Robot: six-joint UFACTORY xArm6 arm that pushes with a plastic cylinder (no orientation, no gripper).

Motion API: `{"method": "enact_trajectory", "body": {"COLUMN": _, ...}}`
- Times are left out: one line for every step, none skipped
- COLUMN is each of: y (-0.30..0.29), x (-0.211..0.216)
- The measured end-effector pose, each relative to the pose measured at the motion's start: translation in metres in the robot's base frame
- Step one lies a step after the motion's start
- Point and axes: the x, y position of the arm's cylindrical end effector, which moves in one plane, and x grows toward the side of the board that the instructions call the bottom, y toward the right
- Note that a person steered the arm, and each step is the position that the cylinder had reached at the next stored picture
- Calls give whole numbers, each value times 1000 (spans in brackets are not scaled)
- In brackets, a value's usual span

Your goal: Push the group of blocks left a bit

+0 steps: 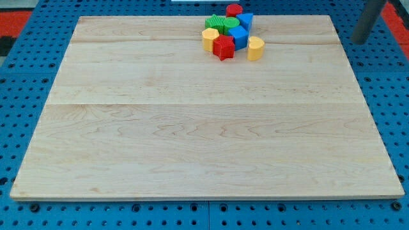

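Observation:
A tight group of blocks sits near the top edge of the wooden board (204, 128), a little right of centre. It holds a red cylinder (234, 9) at the top, a blue triangular block (246, 20), a green block (214, 23), a green cylinder (231, 26), a blue block (240, 37), a yellow block (209, 38), a red star-like block (223, 48) and a yellow rounded block (255, 48). My tip (362, 41) is far to the right of the group, just past the board's top right corner, touching no block.
The board lies on a blue perforated base (19, 83) that surrounds it. A red area (16, 16) shows at the top left corner.

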Motion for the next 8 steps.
{"method": "enact_trajectory", "body": {"y": 3, "x": 0}}
{"method": "enact_trajectory", "body": {"y": 11, "x": 0}}
{"method": "enact_trajectory", "body": {"y": 14, "x": 0}}
{"method": "enact_trajectory", "body": {"y": 14, "x": -2}}
{"method": "enact_trajectory", "body": {"y": 14, "x": -12}}
{"method": "enact_trajectory", "body": {"y": 8, "x": -64}}
{"method": "enact_trajectory", "body": {"y": -8, "x": -85}}
{"method": "enact_trajectory", "body": {"y": -28, "x": -84}}
